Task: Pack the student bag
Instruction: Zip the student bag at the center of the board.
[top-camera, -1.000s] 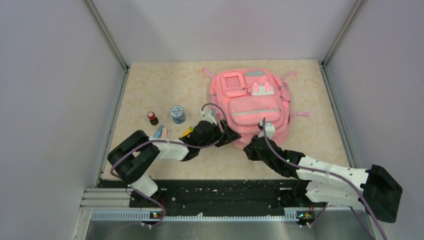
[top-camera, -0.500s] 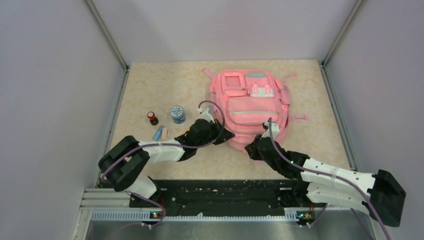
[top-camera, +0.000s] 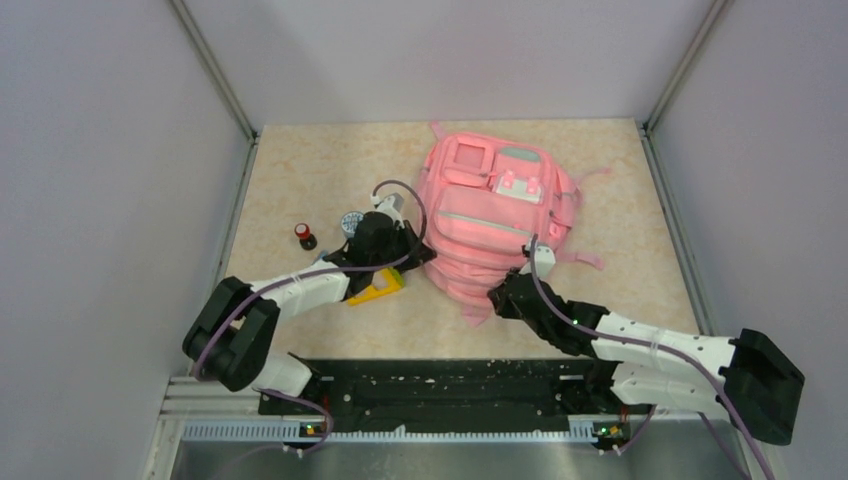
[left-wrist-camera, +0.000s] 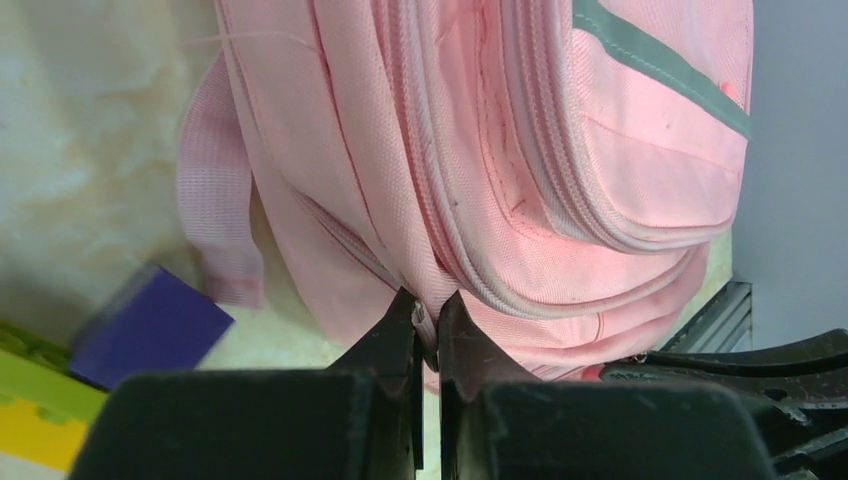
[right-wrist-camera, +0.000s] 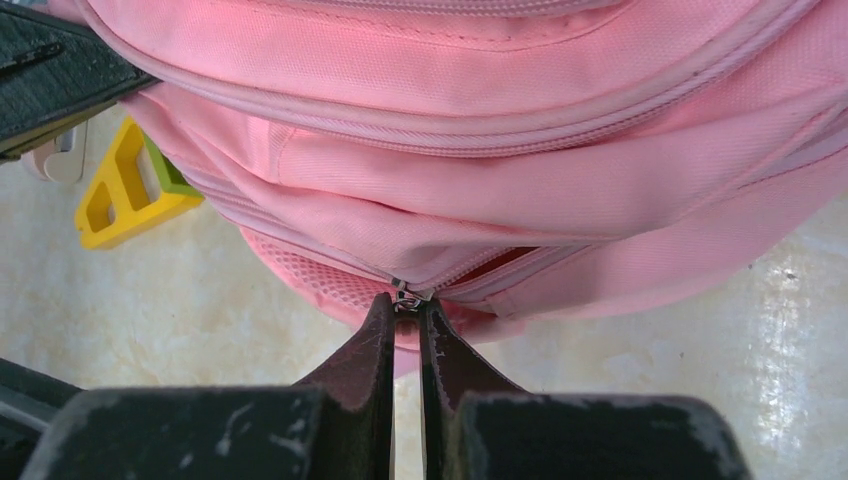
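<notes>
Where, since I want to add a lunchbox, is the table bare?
Bare: the far-left corner of the table, between the back wall and the backpack; also the near strip between the left arm and right arm. Crowded: left of the backpack, with a small bottle, a jar and a yellow block.

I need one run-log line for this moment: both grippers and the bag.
left gripper: shut on student bag edge | right gripper: shut on zipper pull | student bag: lying on table
</notes>
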